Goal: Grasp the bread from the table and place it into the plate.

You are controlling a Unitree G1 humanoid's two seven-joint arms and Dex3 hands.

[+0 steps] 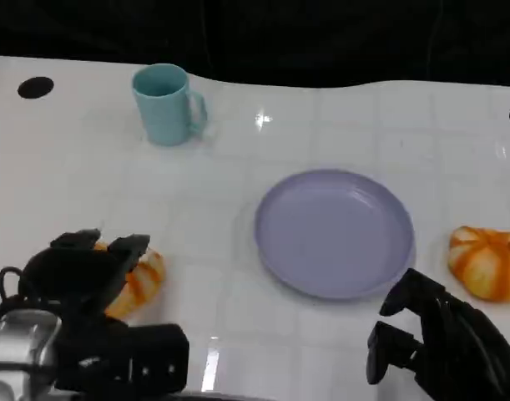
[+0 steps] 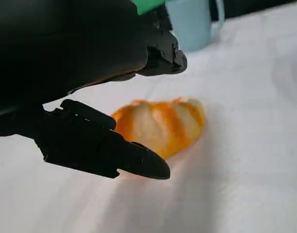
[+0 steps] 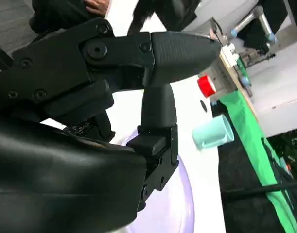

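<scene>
Head view: white glossy worktop (image 1: 88, 167) with faint tile-like lines and a black backdrop along the top of the frame. Left robot hand (image 1: 83, 271) sits lower left, fingers spread over an orange-and-white striped bread (image 1: 142, 280). The bread lies on the worktop, partly hidden under the fingers; contact cannot be told from here. Lavender plate (image 1: 334, 232), round, shallow and smooth, sits at centre right with nothing on it. A second striped bread (image 1: 488, 261) lies at the right edge, just right of the plate and apart from it. Teal mug (image 1: 167, 104) stands upright at upper left, handle to the right, well apart from the plate. Black round spot (image 1: 35, 87) on the worktop at far upper left. Right robot hand (image 1: 430, 334) is at lower right, below the plate rim, fingers nearly closed and holding nothing.

Left wrist view: the bread (image 2: 160, 124) at centre, lobed, soft-looking, ridged crust. Black fingers (image 2: 104, 150) bracket it with an open gap and no grip shown. The mug (image 2: 192, 22) is at the top, behind the bread.

Right wrist view: black hard-shell fingers (image 3: 158, 53) nearly closed, holding nothing. The plate (image 3: 180, 204) is beyond them at the lower middle, the mug (image 3: 214, 132) at right, a red object (image 3: 205, 85) above it.
</scene>
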